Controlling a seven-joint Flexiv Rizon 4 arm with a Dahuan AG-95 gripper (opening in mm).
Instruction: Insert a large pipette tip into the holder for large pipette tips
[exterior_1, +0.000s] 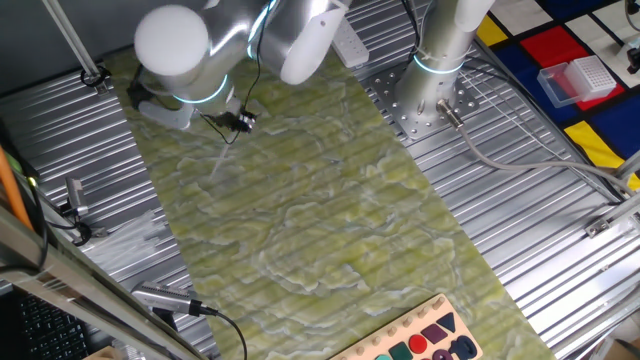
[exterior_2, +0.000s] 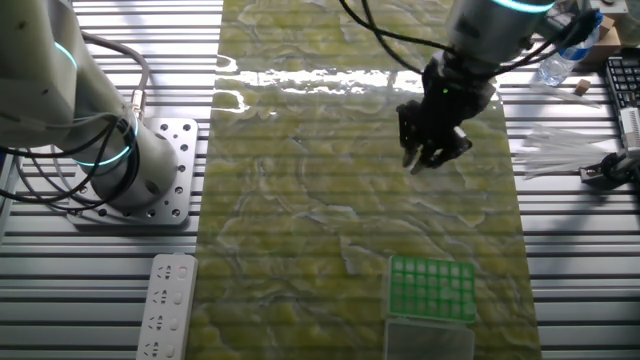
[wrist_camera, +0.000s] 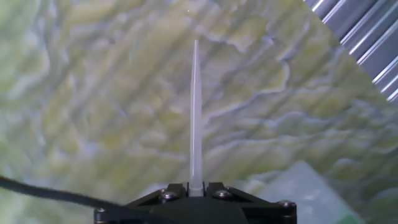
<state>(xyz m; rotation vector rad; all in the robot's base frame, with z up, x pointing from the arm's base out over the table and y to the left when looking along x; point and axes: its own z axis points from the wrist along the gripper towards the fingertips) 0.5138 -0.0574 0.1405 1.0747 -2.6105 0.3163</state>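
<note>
My gripper (wrist_camera: 196, 186) is shut on the wide end of the large pipette tip (wrist_camera: 194, 112), a thin pale translucent tapered piece that points straight out from the jaws over the green marbled mat. In one fixed view the gripper (exterior_1: 236, 122) hangs above the mat's far left part with the tip (exterior_1: 222, 158) slanting down from it. In the other fixed view the gripper (exterior_2: 432, 152) is well above and beyond the holder for large pipette tips (exterior_2: 432, 290), a box with a green gridded top at the mat's near edge. A blurred pale green shape (wrist_camera: 305, 193) shows at the hand view's lower right.
A clear box with a white gridded top (exterior_1: 578, 78) stands on the coloured board at the far right. A second arm's base (exterior_2: 150, 190) is bolted beside the mat. A white power strip (exterior_2: 165, 305), clear bags (exterior_2: 570, 150) and a bottle (exterior_2: 565, 60) lie around it.
</note>
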